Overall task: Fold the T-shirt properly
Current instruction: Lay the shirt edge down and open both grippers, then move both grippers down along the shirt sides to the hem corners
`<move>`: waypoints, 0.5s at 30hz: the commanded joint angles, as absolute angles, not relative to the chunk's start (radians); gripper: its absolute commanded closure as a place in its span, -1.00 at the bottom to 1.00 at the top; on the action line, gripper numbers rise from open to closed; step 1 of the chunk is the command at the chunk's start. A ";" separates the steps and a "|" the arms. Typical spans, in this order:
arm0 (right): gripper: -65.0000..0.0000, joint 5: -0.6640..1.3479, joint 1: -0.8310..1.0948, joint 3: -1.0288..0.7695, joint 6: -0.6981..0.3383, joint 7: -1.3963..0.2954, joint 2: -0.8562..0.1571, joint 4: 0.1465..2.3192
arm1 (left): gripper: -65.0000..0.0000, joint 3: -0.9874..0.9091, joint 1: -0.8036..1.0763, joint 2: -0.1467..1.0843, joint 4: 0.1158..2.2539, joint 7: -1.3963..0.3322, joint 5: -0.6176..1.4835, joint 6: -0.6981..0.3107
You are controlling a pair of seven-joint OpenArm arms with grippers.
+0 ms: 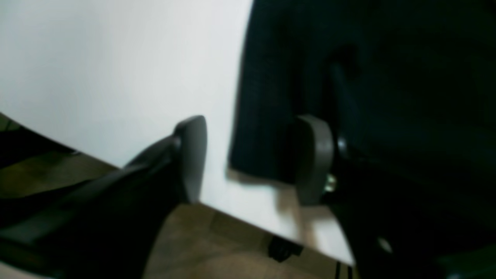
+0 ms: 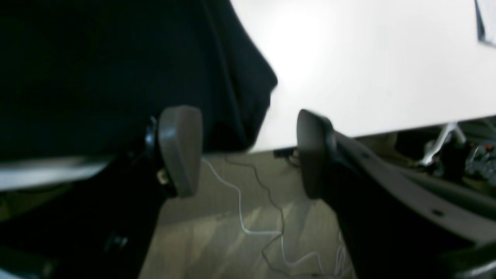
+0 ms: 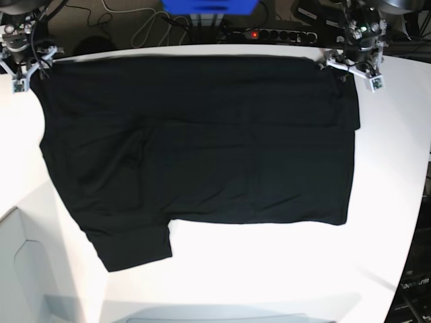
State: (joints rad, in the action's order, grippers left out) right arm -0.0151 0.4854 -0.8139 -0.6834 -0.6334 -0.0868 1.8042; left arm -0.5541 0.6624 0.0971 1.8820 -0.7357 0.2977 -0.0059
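The black T-shirt [image 3: 202, 145] lies spread over the white table [image 3: 269, 269], its long folded edge running along the table's far rim from about 10 to 2 o'clock, with one sleeve [image 3: 135, 245] jutting out at 7 o'clock. The left gripper [image 1: 254, 159] sits at the cloth's corner at 2 o'clock, jaws apart and empty above the cloth's edge. The right gripper [image 2: 248, 151] sits at the 10 o'clock corner, jaws also spread and empty. Placed at both far corners, they likely mark where a fold is laid down; the sleeve looks not yet tucked in.
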 commanded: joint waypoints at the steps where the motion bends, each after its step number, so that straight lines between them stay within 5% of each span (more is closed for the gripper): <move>1: -0.23 -0.007 0.481 -0.820 -0.698 -0.618 -0.101 1.833 | -0.26 -0.561 0.671 0.091 1.922 -0.717 0.300 -0.007; 5: -0.23 -0.007 0.438 -0.823 -0.698 -0.622 -0.101 1.842 | -0.57 -0.561 0.685 0.081 1.988 -0.717 0.298 -0.007; 15: -0.23 -0.007 0.251 -0.782 -0.698 -0.624 -0.122 1.834 | -0.59 -0.651 0.575 0.077 1.995 -0.708 0.298 -0.007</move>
